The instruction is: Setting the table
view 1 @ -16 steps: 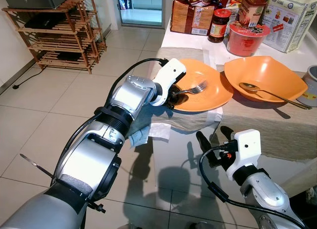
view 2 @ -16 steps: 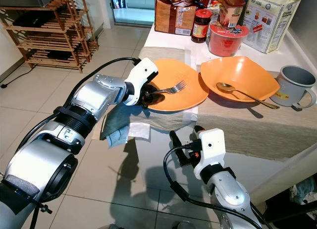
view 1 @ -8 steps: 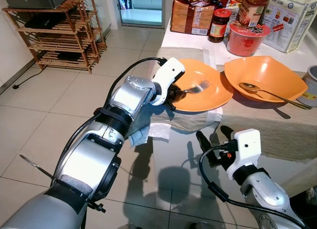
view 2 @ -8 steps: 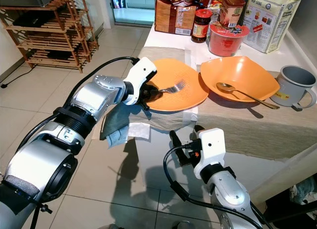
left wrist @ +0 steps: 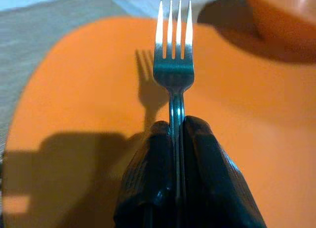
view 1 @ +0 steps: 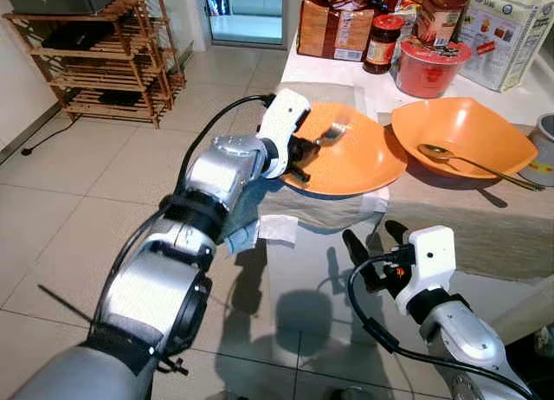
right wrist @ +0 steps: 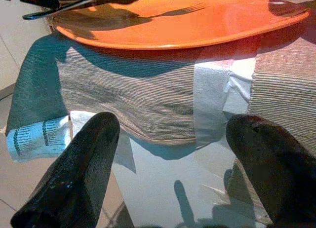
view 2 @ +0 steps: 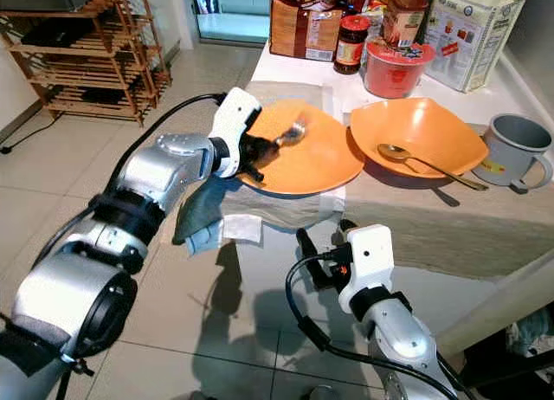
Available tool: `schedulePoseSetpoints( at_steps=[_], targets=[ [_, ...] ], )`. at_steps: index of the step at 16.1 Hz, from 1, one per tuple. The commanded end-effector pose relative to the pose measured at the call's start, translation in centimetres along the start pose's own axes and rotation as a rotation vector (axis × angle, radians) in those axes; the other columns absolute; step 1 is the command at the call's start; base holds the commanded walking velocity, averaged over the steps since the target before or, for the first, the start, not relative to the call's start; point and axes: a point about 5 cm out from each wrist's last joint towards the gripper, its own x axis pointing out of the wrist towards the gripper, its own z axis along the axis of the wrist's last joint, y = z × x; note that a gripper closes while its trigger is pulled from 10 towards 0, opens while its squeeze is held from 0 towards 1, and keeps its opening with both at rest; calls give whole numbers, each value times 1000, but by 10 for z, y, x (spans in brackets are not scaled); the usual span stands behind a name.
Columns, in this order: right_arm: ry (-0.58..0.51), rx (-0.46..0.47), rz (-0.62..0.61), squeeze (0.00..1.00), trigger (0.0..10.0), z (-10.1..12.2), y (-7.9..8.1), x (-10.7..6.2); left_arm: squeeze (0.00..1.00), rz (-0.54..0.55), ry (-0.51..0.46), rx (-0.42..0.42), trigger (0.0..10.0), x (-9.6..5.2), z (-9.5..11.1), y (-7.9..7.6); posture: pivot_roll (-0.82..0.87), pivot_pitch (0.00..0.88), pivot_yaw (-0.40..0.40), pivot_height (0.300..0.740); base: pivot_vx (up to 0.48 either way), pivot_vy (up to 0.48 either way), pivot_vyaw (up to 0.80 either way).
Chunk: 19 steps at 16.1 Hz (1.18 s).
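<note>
Your left gripper point(left wrist: 175, 139) is clamped tight on the silver metal fork point(left wrist: 174, 65), held just above the round orange plate point(view 1: 359, 158). Your right gripper point(right wrist: 173, 164) hangs spread wide, empty, below the table edge point(view 2: 433, 235).

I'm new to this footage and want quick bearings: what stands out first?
The left gripper pinches a fork by its handle, held over an orange plate at the table's near corner. Beside it sits an orange bowl with a spoon inside. The right gripper hangs open below the table edge.
</note>
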Motion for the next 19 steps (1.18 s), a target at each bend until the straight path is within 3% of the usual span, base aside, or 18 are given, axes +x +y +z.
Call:
schedulePoseSetpoints(
  at_steps=[1, 5, 8, 11, 13, 16, 19],
  targets=[
    [3, 1, -8, 0, 10000, -2, -1, 0, 0, 19, -65, -12, 0, -3, 8, 1, -144, 15, 51, 727, 0, 0, 0],
    [-41, -19, -114, 0, 10000, 1, -13, 3, 0, 103, -225, -46, 0, -17, 17, 7, -139, 19, 52, 727, 0, 0, 0],
    [-108, -44, -224, 0, 10000, 6, -24, 5, 0, 324, -356, -86, 0, -56, 6, 39, -123, 22, 54, 727, 0, 0, 0],
    [-121, -66, -231, 0, 10000, 4, -25, 6, 0, 485, -378, -129, 0, -94, -18, 59, -98, 21, 54, 727, 0, 0, 0],
    [-141, -59, -253, 0, 10000, 2, -27, 5, 0, 498, -387, -83, 0, -112, -39, 51, -78, 13, 33, 727, 0, 0, 0],
    [-146, -86, -253, 0, 10000, -5, -26, 7, 0, 502, -387, -125, 0, -117, -73, 33, -70, 7, 16, 727, 0, 0, 0],
    [-207, -108, -309, 0, 10000, -5, -37, 9, 0, 537, -362, -58, 0, -121, -117, 9, -79, 0, 18, 727, 0, 0, 0]
  ],
)
